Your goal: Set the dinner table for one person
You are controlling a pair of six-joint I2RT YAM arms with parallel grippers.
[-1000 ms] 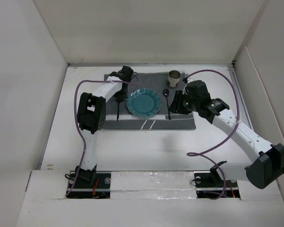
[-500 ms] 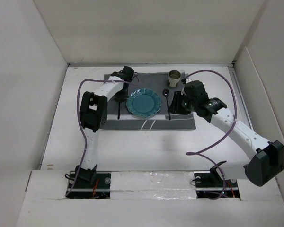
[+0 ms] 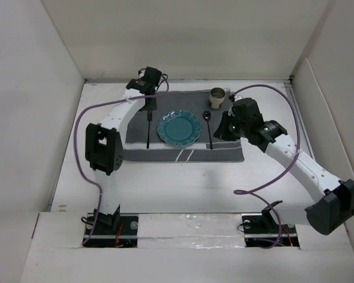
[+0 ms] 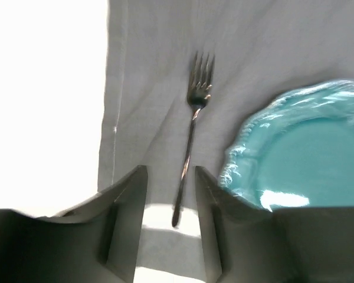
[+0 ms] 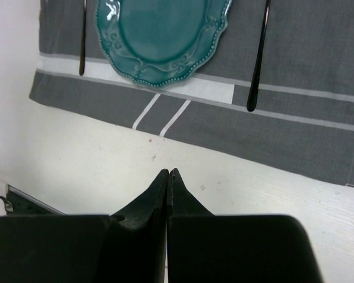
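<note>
On the white dinner table [image 3: 165, 177] lies a dark grey striped placemat [image 3: 224, 150] with a teal plate [image 3: 179, 128] in its middle. A fork [image 3: 148, 128] lies left of the plate and a spoon [image 3: 210, 130] right of it. My left gripper [image 4: 170, 171] hangs open above the fork [image 4: 192, 127], whose handle end shows between the fingers without touching them. My right gripper [image 5: 167, 172] is shut on nothing, over the bare table [image 5: 106, 159] just off the placemat's [image 5: 307, 135] near edge.
A beige cup [image 3: 217, 95] stands on the placemat's far right corner, behind the spoon. White walls enclose the table on the left, far and right sides. Purple cables loop from both arms.
The left gripper has opened, left the fork on the mat and lifted away toward the far side. The right gripper's jaws have closed.
</note>
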